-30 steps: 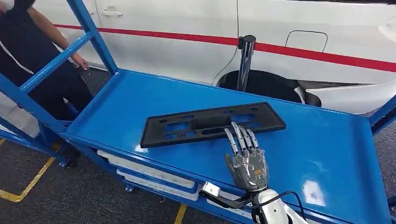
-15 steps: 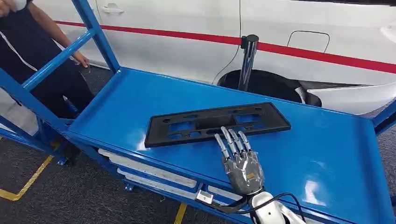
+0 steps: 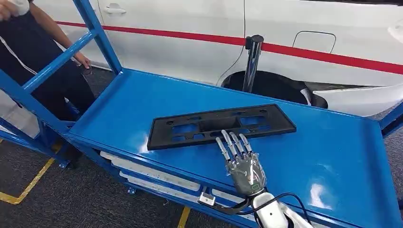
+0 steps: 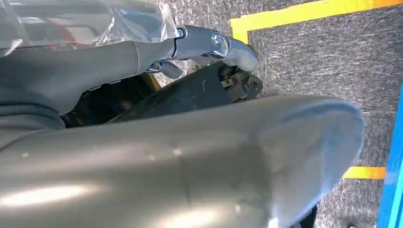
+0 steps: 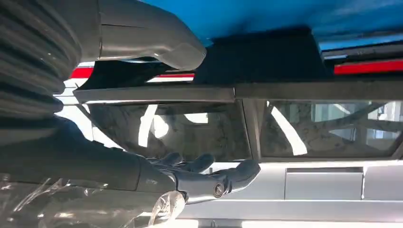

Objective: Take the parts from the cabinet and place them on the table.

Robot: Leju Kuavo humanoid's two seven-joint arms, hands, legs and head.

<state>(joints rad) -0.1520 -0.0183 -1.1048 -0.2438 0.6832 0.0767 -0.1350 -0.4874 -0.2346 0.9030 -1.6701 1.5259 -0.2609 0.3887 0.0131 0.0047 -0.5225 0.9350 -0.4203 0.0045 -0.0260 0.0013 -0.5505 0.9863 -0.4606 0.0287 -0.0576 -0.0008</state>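
- On the blue table (image 3: 142,102) lies the black part (image 3: 221,126), flat; a white car (image 3: 285,33) and a post (image 3: 251,61) stand behind, a person (image 3: 28,52) at left.
- My left wrist view shows grey floor (image 4: 332,57) with yellow tape (image 4: 304,12).
- My right hand (image 3: 243,166) is tilted upward, fingers (image 3: 233,145) straight and spread, holding nothing, tips just beside the part.
- My left hand (image 4: 204,45): grip unclear.

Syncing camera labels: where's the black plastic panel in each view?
Head view: black panel lies flat mid-shelf, right hand just short of it.
Right wrist view: dark slab against the blue shelf.
Left wrist view: not in it.
Shared landmark: the blue shelf.
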